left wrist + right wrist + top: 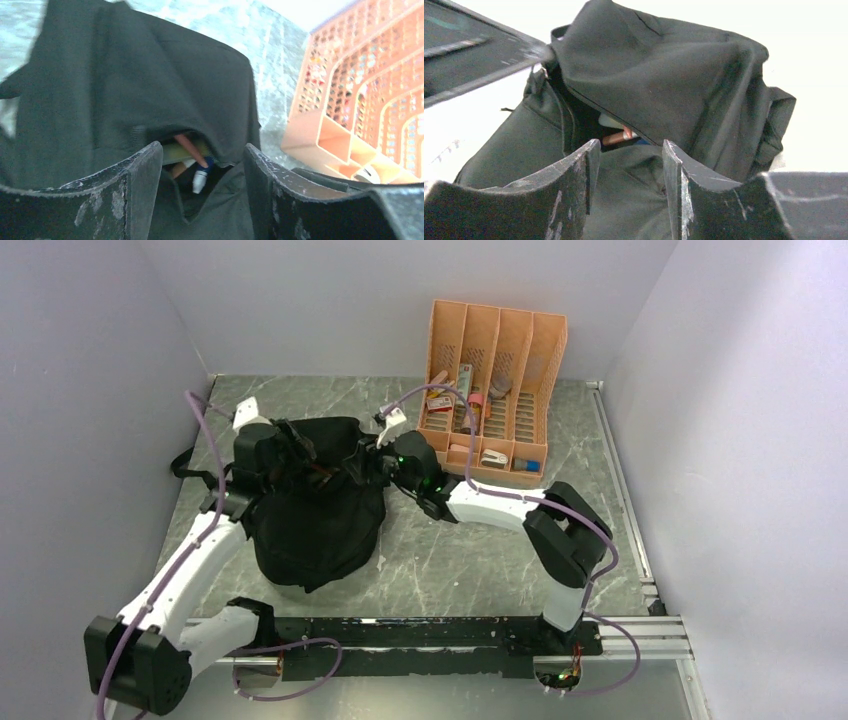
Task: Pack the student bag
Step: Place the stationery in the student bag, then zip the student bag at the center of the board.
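1. The grey marbled table point(450, 560) carries everything, and both arms reach in from its near edge.
2. The student bag point(315, 515) slumps on the table left of centre as a soft black heap. Its long axis runs near to far, and its mouth is at the far end, between the two wrists.
3. The orange desk organizer point(497, 350) stands at the far right, near the right wrist and apart from the bag. Small items sit in its slots.
4. A black flap point(664, 75) droops over the bag's mouth and hides most of the inside.
5. The left gripper point(200, 155) hangs at the mouth's left side with its jaws spread and nothing pinched. The opening lies straight ahead of them.
6. The right gripper point(630, 150) faces the same mouth from the right, its jaws also spread and empty. Both look about equally near, so I judge either could take the rim.
7. Under the flap a reddish pencil point(192, 150) and a white-tipped marker point(200, 181) peep out beside a pale green item and a tan piece, and whatever else is packed is hidden. From above, the black fingers merge with the black fabric, so they are probably clear of the rim, though I cannot be sure.
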